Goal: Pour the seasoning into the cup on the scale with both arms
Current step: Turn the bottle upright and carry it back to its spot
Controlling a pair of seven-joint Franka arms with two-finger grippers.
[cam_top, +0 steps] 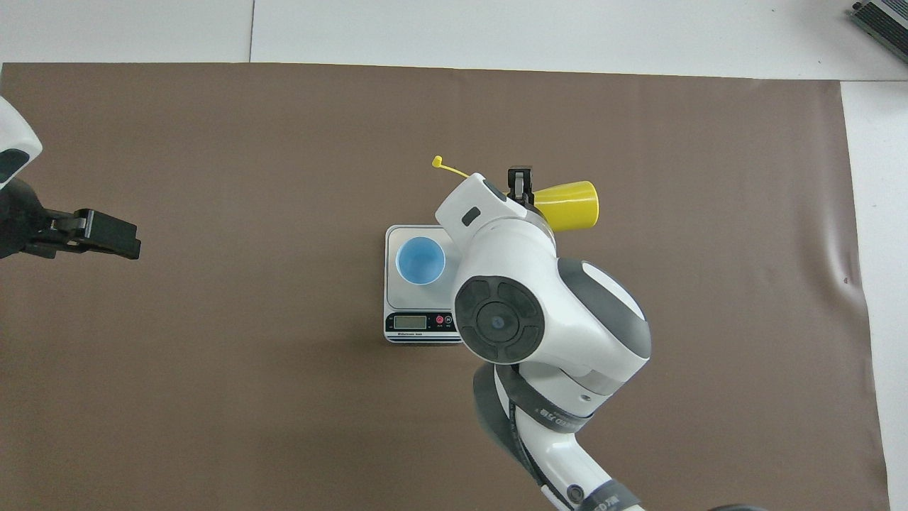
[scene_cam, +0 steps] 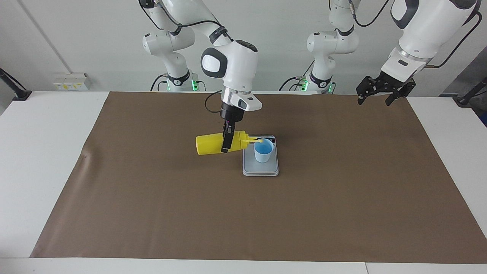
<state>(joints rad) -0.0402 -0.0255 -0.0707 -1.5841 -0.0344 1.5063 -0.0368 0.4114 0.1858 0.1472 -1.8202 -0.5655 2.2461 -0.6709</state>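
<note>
My right gripper [scene_cam: 226, 143] is shut on the seasoning, a yellow squeeze bottle [scene_cam: 209, 144] held level in the air. The bottle's nozzle points at the cup, and its thin cap strap [scene_cam: 254, 141] sticks out clear of the cup. From overhead only the bottle's base [cam_top: 569, 205] and the strap's end [cam_top: 445, 165] show past my right gripper [cam_top: 520, 180] and wrist. The light blue cup [scene_cam: 263, 151] [cam_top: 420, 260] stands upright on the grey scale [scene_cam: 260, 169] [cam_top: 418, 322]. The bottle hangs over the mat beside the scale, toward the right arm's end. My left gripper [scene_cam: 381, 92] [cam_top: 108, 234] waits open and empty.
A brown mat [scene_cam: 342, 182] [cam_top: 213, 142] covers most of the white table. The scale sits near the mat's middle, its display strip on the edge nearest the robots. A black cable [scene_cam: 213, 108] loops beside the right wrist. My left gripper hangs over the mat's left-arm end.
</note>
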